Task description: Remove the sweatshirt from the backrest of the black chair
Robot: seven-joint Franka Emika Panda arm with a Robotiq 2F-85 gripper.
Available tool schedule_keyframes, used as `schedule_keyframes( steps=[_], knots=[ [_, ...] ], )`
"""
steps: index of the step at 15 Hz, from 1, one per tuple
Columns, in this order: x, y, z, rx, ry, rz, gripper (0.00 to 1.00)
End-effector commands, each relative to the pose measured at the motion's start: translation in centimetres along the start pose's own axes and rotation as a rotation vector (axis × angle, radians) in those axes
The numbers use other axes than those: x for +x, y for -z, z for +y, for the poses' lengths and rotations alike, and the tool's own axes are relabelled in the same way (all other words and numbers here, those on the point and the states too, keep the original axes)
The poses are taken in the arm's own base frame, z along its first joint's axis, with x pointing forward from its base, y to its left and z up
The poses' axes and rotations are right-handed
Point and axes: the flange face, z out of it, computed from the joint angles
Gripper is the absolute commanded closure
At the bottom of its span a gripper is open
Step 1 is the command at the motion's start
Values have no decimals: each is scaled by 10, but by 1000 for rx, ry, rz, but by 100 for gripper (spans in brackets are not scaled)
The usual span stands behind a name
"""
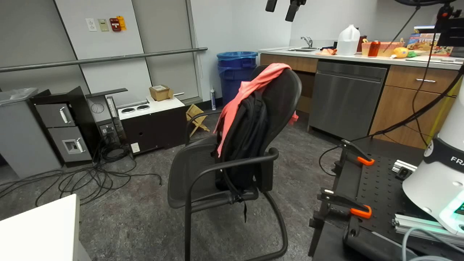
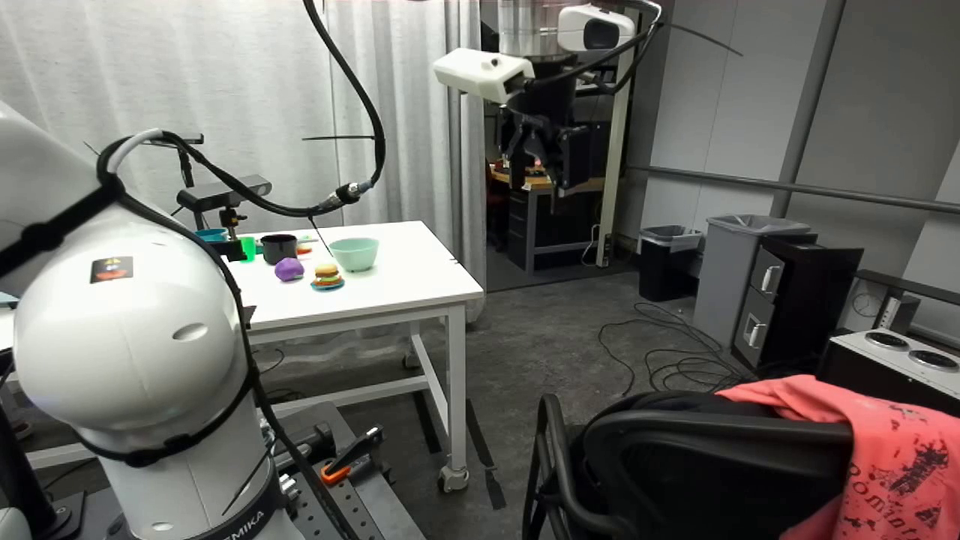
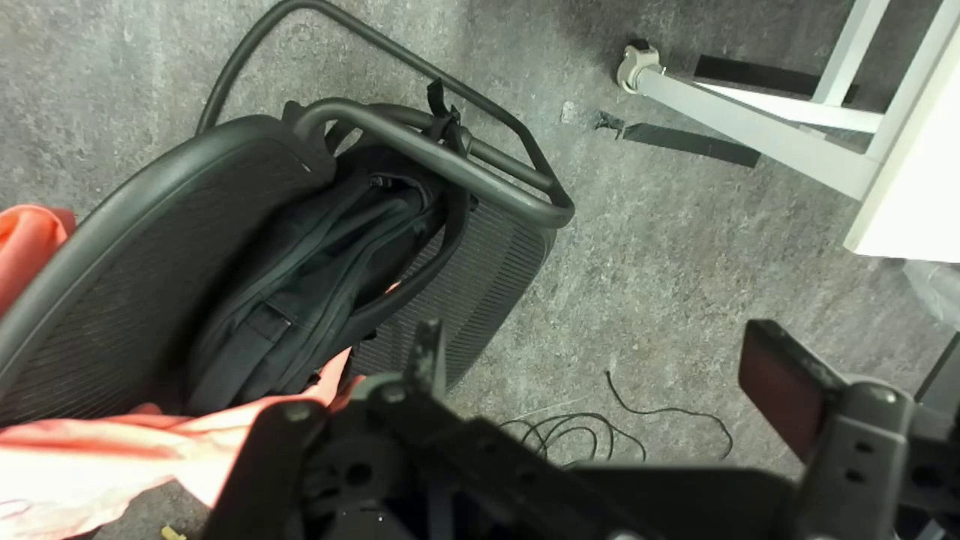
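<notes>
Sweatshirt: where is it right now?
Near the middle of an exterior view, the sweatshirt is draped over the backrest of the black chair, one end hanging along the black backpack; in the wrist view it shows at lower left.

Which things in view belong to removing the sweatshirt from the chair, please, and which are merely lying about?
For the job:
coral sweatshirt
backrest
black chair
gripper, open

Just lying about:
black backpack
blue bin
white jug
red can
mint-green bowl

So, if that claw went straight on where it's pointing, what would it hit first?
Probably the floor beside the black chair: in the wrist view, it shows between the tips of the open gripper. Depth is unclear, so the seat might come first.
</notes>
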Motion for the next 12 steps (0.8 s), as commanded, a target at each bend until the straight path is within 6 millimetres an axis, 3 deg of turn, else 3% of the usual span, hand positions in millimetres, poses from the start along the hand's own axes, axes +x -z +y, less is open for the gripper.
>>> schedule_keyframes(
  steps=[1, 6, 12],
  knots=[
    [15, -10, -1, -20, 46, -14, 0],
    [53, -41, 13, -89, 149, -40, 0],
    [123, -66, 51, -219, 255, -29, 0]
  ],
)
